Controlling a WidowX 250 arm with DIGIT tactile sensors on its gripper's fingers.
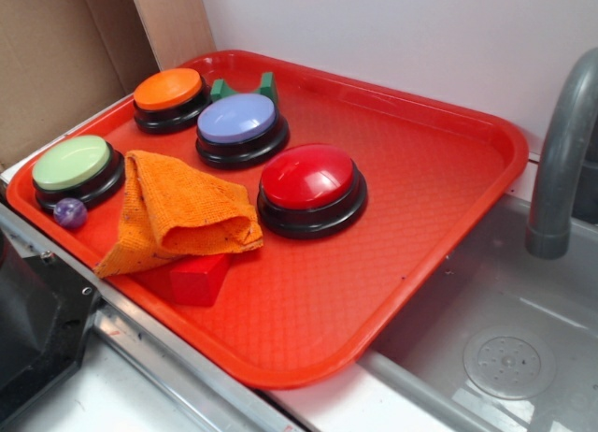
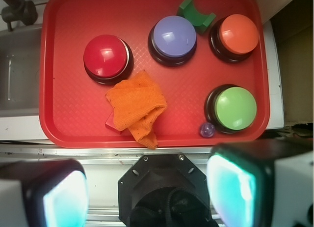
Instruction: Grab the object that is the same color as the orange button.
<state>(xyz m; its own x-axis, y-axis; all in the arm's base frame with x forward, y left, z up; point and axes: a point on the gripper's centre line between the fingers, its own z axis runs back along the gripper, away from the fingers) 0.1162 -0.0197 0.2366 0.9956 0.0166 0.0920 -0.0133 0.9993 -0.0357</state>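
Orange rag (image 2: 136, 107) beyond wide-open, empty fingers (image 2: 66, 200)

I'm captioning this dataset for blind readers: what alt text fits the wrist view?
An orange cloth lies crumpled on a red tray among four dome buttons: red, purple, orange and green. The open gripper hangs over the tray's near edge, holding nothing.

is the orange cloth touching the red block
Touching. In the exterior view the orange cloth drapes over the top of the red block, covering part of it with no gap.
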